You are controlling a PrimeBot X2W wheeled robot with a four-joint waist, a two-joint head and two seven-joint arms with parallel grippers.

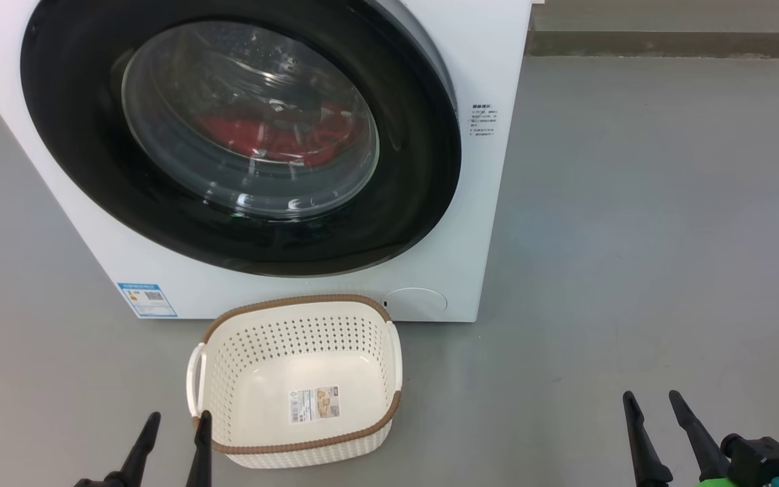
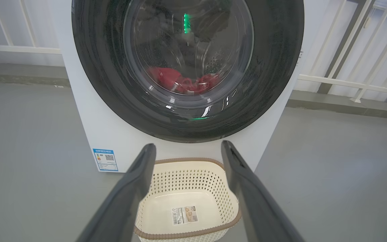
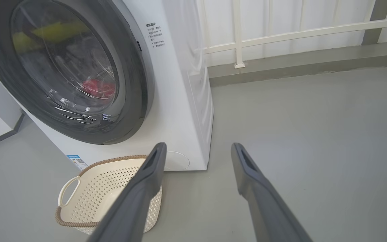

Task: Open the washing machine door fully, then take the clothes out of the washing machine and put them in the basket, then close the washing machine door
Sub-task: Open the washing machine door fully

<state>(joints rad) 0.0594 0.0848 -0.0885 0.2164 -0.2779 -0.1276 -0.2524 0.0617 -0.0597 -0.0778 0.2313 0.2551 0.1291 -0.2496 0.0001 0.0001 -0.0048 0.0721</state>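
The white washing machine stands ahead with its round black washing machine door against the front; at its right edge a thin gap shows. Red clothes lie in the drum behind the glass, also seen as clothes in the left wrist view. The cream basket sits empty on the floor in front of the washer, a label on its bottom. My left gripper is open at the basket's near left corner. My right gripper is open over bare floor at the lower right.
Grey floor spreads to the right of the machine. A low ledge and a white railing run along the back wall. A blue energy sticker marks the washer's lower left front.
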